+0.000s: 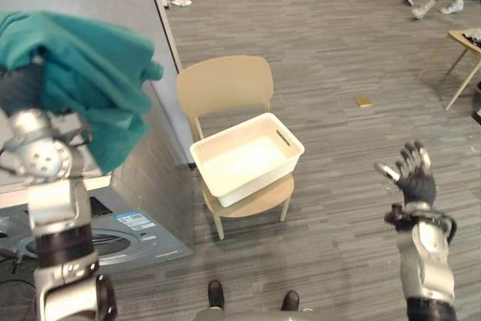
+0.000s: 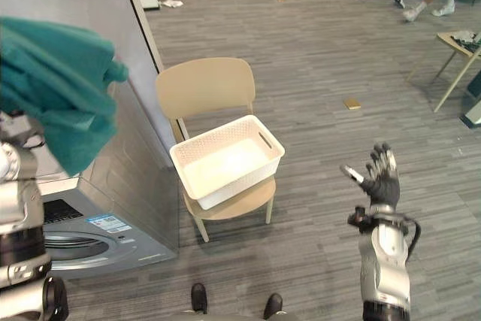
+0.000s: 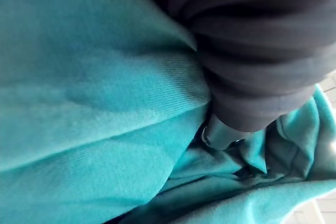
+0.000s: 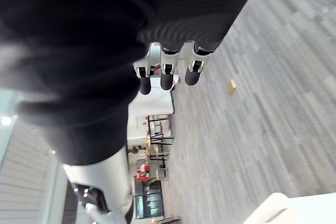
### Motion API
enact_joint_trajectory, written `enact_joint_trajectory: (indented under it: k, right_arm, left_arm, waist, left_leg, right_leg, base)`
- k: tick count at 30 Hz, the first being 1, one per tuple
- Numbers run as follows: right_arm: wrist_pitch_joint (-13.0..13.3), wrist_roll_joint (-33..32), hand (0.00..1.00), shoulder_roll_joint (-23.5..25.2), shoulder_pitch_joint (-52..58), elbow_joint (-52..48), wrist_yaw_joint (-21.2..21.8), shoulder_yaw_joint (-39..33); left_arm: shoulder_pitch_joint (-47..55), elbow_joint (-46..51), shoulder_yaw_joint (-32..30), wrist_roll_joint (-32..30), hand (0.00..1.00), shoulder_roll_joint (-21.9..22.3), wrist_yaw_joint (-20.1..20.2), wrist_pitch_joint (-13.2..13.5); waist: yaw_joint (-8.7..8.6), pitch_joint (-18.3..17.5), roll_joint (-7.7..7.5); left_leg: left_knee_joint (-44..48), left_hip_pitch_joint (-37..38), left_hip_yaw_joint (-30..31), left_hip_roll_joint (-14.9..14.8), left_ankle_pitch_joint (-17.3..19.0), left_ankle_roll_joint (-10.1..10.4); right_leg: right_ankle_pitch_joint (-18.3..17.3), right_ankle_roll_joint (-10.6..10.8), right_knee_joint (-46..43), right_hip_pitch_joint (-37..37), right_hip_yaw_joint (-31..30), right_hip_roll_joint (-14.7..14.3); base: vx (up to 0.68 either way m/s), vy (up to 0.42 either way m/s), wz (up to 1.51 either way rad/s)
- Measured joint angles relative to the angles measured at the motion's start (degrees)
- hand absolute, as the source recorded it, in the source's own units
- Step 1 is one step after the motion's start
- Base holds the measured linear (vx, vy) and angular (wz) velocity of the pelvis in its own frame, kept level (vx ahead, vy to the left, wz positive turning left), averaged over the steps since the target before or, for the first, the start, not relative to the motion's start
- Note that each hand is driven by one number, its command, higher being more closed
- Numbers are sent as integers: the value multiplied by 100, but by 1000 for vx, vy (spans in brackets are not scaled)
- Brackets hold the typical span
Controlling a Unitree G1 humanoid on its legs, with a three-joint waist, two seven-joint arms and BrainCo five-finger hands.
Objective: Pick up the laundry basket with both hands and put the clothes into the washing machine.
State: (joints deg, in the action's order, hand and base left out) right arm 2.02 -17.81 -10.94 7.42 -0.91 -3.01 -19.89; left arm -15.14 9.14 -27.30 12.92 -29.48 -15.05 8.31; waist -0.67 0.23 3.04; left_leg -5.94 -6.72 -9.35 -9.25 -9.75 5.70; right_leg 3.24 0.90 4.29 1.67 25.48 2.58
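Holding teal clothes [image 1: 83, 73] at ten o'clock over left hand [image 3: 252, 66], grip hidden, cannot tell; basket [image 1: 259, 178] empty; washing machine [image 1: 150, 193] unloaded; right hand [image 1: 415, 177] splayed wide, four o'clock.

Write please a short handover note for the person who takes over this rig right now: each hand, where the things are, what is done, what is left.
Left hand: raised, buried in the bunched teal cloth; its grip is hidden.
Right hand: open, empty, held up over the floor on the chair's right.
White perforated plastic basket: empty, on the seat of the beige wooden chair.
Grey washing machine: beside the chair, below the cloth.
Done: the cloth is out of the basket.
Left: put the cloth into the machine. I cannot tell if its door is open.
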Motion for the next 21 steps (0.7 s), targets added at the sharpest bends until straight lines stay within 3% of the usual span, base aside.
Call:
enact_joint_trajectory:
  k: [2,3,7,8,11,12,13,14,16,18,20,21]
  right_arm:
    - [-30,165,0,373,258,288,50,-4]
    - [-33,172,0,414,280,343,49,-5]
    - [-71,282,0,781,430,1272,41,-33]
    - [-93,349,0,839,436,1596,2,-96]
    - [-139,521,0,841,463,2185,-94,-235]
    - [-146,612,0,841,500,2569,-176,-322]
    - [-189,736,0,880,497,2964,-232,-458]
    - [-210,780,0,893,445,3179,-253,-527]
    - [-253,900,0,819,284,3749,-344,-629]
    - [-257,949,0,786,192,4042,-333,-626]
    - [-261,991,0,898,122,4365,-304,-603]
    - [-260,1152,0,956,75,4529,-298,-602]
  left_arm:
    - [789,500,-432,17,100,398,7,137]
    - [857,548,-475,28,100,468,6,147]
    - [1833,965,-801,274,100,1425,-2,215]
    - [2032,1073,-800,336,100,1803,-3,214]
    - [2317,1337,-461,452,100,2540,-8,223]
    - [2388,1381,-101,461,100,2818,-7,221]
    - [2388,1418,256,499,100,3015,-3,223]
    - [2418,1473,391,499,100,3094,-2,226]
    - [2686,1572,643,499,100,3277,13,243]
    - [2756,1571,796,551,100,3325,89,275]
    - [2803,1572,943,565,100,3315,172,296]
    - [2885,1576,1062,626,100,3304,260,302]
  waist:
    - [56,-132,1]
    - [65,-151,-6]
    - [228,-197,-18]
    - [313,-187,12]
    - [303,-133,98]
    - [292,-86,100]
    - [267,-54,-194]
    - [273,20,-235]
    - [314,163,-89]
    - [280,200,146]
    - [314,273,120]
    - [286,282,110]
  left_leg:
    - [1,-8,46,-38,5,-3]
    - [1,-18,56,-41,5,-3]
    - [2,-141,181,-82,3,-1]
    - [4,-217,280,-80,3,0]
    - [26,-434,465,-59,58,-101]
    - [89,-568,151,-6,469,-719]
    - [443,-754,-634,38,927,-1405]
    - [777,-838,-1003,-34,931,-1427]
    - [2130,-906,-1684,-322,976,-1430]
    - [2045,-724,-1544,-321,1103,-1129]
    - [1999,-686,-1188,-186,1044,-1026]
    - [1961,-679,-980,-137,1085,-863]
  right_leg:
    - [-1,1,79,-58,6,-64]
    - [0,1,92,-58,5,-74]
    - [-11,-14,103,-52,74,-157]
    - [-22,-21,88,-41,162,-173]
    - [-165,-17,-92,-17,625,-187]
    - [-246,-9,-170,-19,1047,-56]
    - [-302,-87,-130,-12,1453,244]
    - [-355,-115,-207,3,1623,344]
    - [-537,-124,-583,-19,2024,504]
    - [-746,-37,-942,-95,2345,565]
    - [-817,82,-1134,-197,2535,685]
    - [-842,131,-1180,-301,2737,715]
  base:
    - [6,4,10]
    - [7,-7,12]
    - [-16,-8,16]
    - [-50,-11,35]
    - [-48,-19,91]
    - [-14,11,186]
    - [-27,58,189]
    - [-8,109,161]
    - [55,130,102]
    - [81,162,92]
    - [30,95,74]
    - [12,81,75]
